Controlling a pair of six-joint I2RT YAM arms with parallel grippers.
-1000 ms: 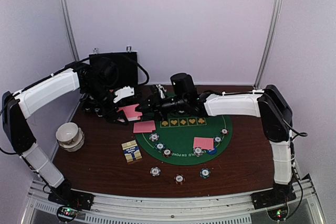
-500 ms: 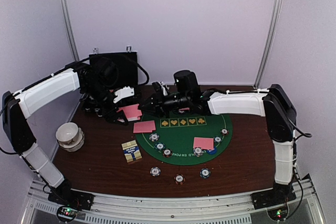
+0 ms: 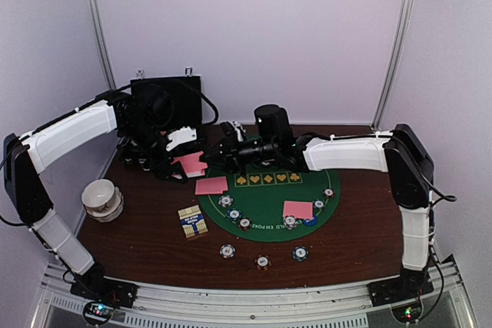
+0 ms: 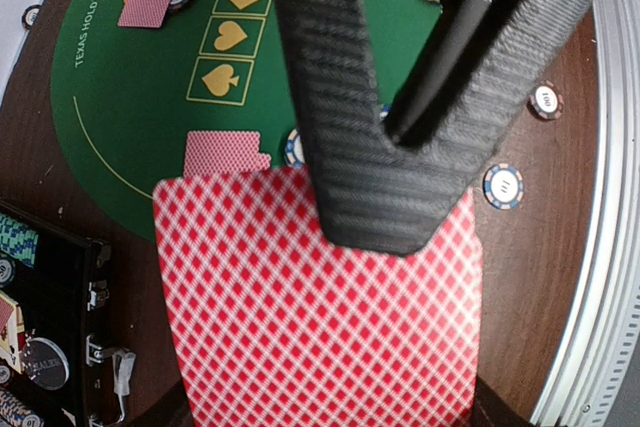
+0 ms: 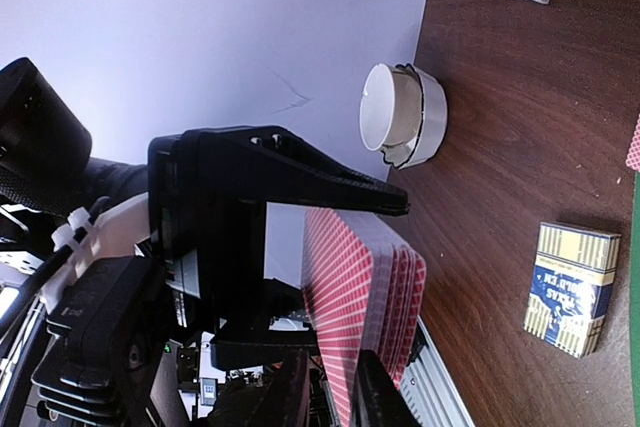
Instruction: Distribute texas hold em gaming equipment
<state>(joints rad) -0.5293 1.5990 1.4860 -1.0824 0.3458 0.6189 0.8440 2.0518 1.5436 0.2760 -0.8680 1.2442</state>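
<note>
My left gripper (image 3: 184,165) is shut on a deck of pink-backed playing cards (image 4: 320,317), held above the table's far left. My right gripper (image 3: 213,155) reaches across to that deck. In the right wrist view its fingertips (image 5: 385,402) are closing around the edge of the top card (image 5: 345,307). From the left wrist its black fingers (image 4: 370,167) lie over the deck. Three cards (image 3: 211,186) (image 3: 297,209) lie on the green poker mat (image 3: 269,193), with several striped chips (image 3: 234,214) on it. Three more chips (image 3: 262,262) sit on the wood in front.
A black chip case (image 3: 165,105) stands open at the back left, behind the left arm. A white bowl (image 3: 102,197) sits near the left edge. A yellow and blue card box (image 3: 192,221) lies left of the mat. The metal rail (image 3: 246,305) runs along the near edge.
My right gripper has narrowed onto the deck's top card and its arm has shifted slightly right. The left arm and deck have stayed put.
</note>
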